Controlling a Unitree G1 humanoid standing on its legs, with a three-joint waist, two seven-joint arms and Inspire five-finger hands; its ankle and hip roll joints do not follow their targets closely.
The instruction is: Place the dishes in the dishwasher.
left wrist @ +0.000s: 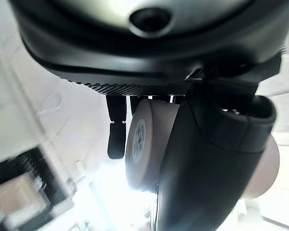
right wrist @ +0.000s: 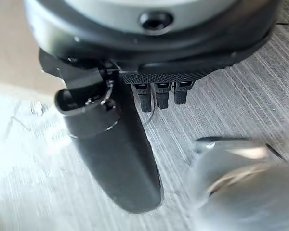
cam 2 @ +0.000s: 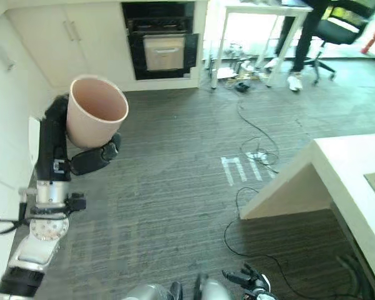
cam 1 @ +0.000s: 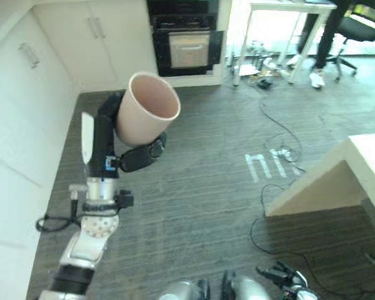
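Pink cup (cam 1: 147, 109) sits raised in the air over the dark striped floor (cam 1: 206, 187), tilted so its open mouth faces up and away, with the left hand (cam 1: 140, 156) wrapped around its lower body and thumb pressed along the side. The right hand (right wrist: 113, 144) hangs low near the floor, fingers relaxed and holding nothing. White cabinets (cam 1: 25, 94) stand just beside the left arm. Carrying it well likely means keeping the clasp firm and the cup clear of the cabinet fronts.

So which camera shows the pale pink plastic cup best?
The left eye view: the pale pink plastic cup shows whole, open mouth visible, in the left hand. The right eye view matches; the left wrist view shows its base.
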